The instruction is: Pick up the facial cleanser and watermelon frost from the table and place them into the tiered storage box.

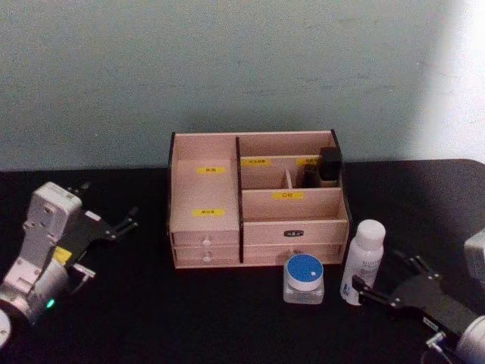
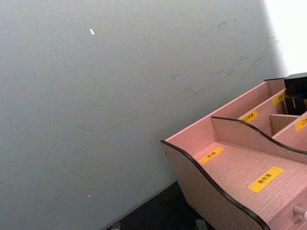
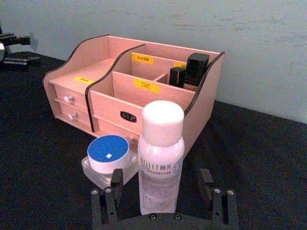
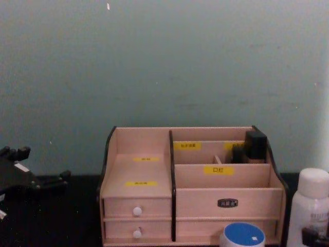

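Left gripper (image 1: pixel 107 203) hangs at far left, fingers seemingly spread, holding nothing. Tiered storage box (image 1: pixel 204 227) sits centre. Watermelon frost (image 1: pixel 304 278) stands on the table at its right front, facial cleanser (image 1: pixel 363 260) just beside, right gripper (image 3: pixel 161 178) spread around that bottle.

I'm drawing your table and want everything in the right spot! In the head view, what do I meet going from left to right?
left tool → tiered storage box → watermelon frost → facial cleanser. The right tool stands open around that bottle and overlaps it, so it has no place of its own.
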Motion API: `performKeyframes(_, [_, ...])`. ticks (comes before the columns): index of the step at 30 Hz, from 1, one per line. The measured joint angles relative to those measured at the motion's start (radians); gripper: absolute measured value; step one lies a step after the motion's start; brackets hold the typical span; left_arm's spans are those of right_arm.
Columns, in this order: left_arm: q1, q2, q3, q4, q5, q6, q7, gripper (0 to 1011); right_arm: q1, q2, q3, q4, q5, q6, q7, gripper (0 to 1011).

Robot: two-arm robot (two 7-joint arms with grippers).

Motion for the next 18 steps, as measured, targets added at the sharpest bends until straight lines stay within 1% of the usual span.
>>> performKeyframes(9, [0.0,0.0,0.0,0.0,0.0,0.0,0.0,1001,0.056,-0.049,-0.003,0.05,-0.021,0.006,0.025,1002])
performKeyframes(18, [0.0,0.0,0.0,0.0,0.0,0.0,0.0,1001,0.082,-0.08,0.001,0.076,-0.046,0.011,0.04,1002])
